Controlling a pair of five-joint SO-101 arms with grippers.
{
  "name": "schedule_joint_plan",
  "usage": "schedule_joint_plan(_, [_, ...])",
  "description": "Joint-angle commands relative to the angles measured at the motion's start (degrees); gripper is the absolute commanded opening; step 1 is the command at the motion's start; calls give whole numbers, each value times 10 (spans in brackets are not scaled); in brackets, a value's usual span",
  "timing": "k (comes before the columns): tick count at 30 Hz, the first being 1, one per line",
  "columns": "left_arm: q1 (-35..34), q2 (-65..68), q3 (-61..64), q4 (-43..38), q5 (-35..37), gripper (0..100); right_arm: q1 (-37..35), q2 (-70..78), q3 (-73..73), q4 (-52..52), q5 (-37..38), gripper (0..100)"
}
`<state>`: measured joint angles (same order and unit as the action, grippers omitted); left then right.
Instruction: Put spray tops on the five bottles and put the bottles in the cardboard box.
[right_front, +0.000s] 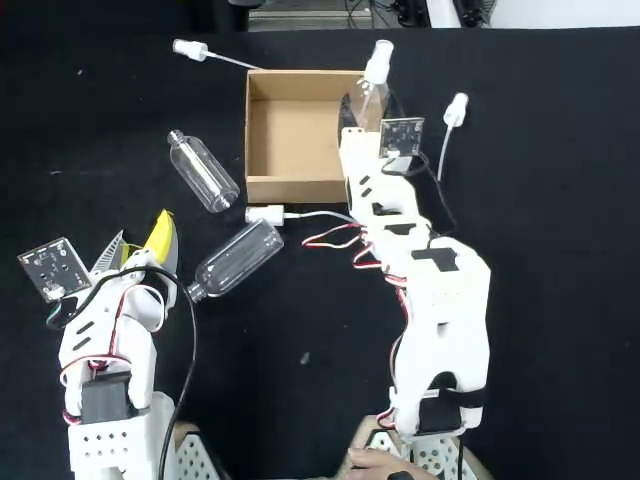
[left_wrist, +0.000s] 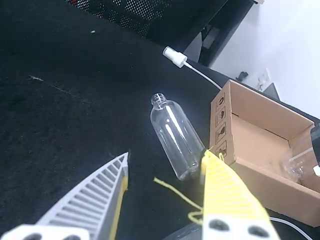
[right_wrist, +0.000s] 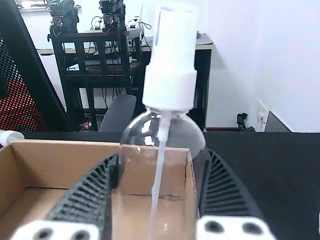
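R fingers (right_wrist: 85, 200) grip the capped bottle (right_wrist: 160, 145) upright, long axis vertical, at the cardboard box (right_front: 256, 130) wall on the R arm's side. Box interior lies toward the L arm, so the drop prob. needs a shift inward. L fingers (left_wrist: 222, 195) are spread, empty, low over the desk (right_front: 560, 250). R wrist view shows the spray top (right_wrist: 170, 60) seated; high view shows the bottle over the wall.

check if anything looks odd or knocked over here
Nothing looks spilled or damaged. Two uncapped bottles lie on their sides beside the cardboard box, and three spray tops lie loose around it. The right gripper holds a capped bottle over the box's rim.
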<state>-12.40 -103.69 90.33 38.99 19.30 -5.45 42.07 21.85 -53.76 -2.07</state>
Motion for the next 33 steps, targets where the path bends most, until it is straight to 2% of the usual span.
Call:
schedule_joint_plan(1, [-7,-8,-5,-13,1,216,-14,-3,1,-4,0,135])
schedule_joint_plan(15, [-7,-8,-5,-14,1,216,-25,-42,42,3,0,135])
schedule_joint_plan(25, [-7,-8,-5,-14,1,216,-26,-41,43,3,30,136])
schedule_joint_plan(30, [-7,-8,-5,-14,1,216,-27,-41,47,3,27,217])
schedule_joint_plan(33, [-7,-8,-5,-14,1,216,-33,-41,49,3,27,233])
